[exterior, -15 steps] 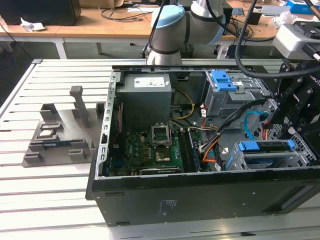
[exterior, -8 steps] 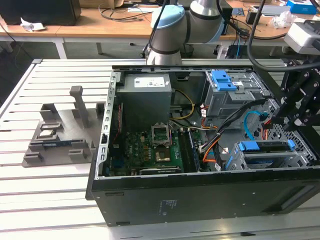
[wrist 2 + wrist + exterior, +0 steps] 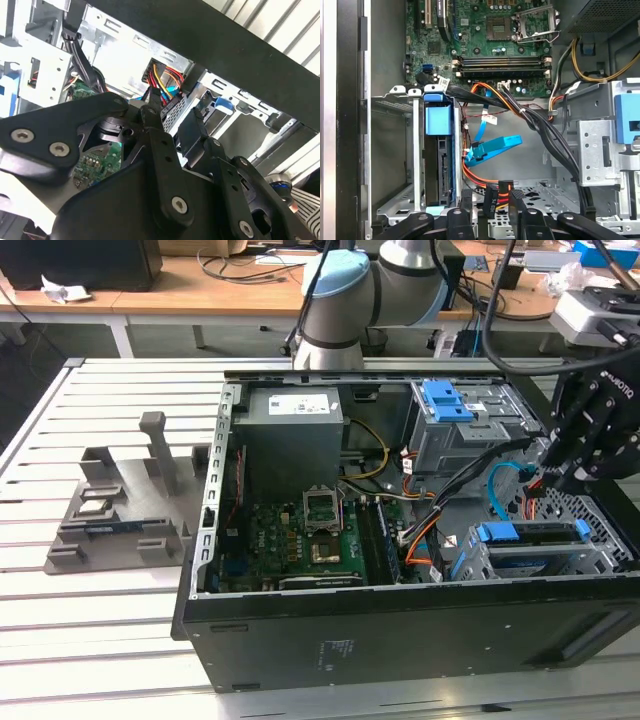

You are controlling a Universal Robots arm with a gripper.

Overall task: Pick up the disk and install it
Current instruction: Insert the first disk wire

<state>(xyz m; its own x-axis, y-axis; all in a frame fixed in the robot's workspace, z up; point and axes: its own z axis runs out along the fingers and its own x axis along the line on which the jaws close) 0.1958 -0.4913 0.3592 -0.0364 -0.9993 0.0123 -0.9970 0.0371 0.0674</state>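
Hand (image 3: 490, 195) first: mine hung inside the open computer case (image 3: 400, 640), toward the exterior view's right, with its black fingers (image 3: 465, 200) parted and gripping nothing. In the first wrist view a black power connector (image 3: 491, 198) with red, orange and yellow wires sat in the gap between them, and I could see daylight on either side of it.

The disk (image 3: 441, 165) was not with me. It stood on edge in the perforated steel drive cage (image 3: 395, 150), its bright blue plastic frame capping the end. In the exterior view the disk (image 3: 535, 540) lay in that cage at the near right corner of the case, just below my hand (image 3: 560, 465). I judged the picking up and the seating done. The cabling looked like what was left, since the connector between my fingers appeared loose and a flat blue data cable (image 3: 492, 147) curled free beside the cage.

Around it were hard, plain materials:
- the green motherboard (image 3: 310, 540), studded with sockets and slots
- a boxy grey power supply (image 3: 295, 430)
- folded, punched sheet metal everywhere
- the pale slatted counter (image 3: 100, 640) underneath
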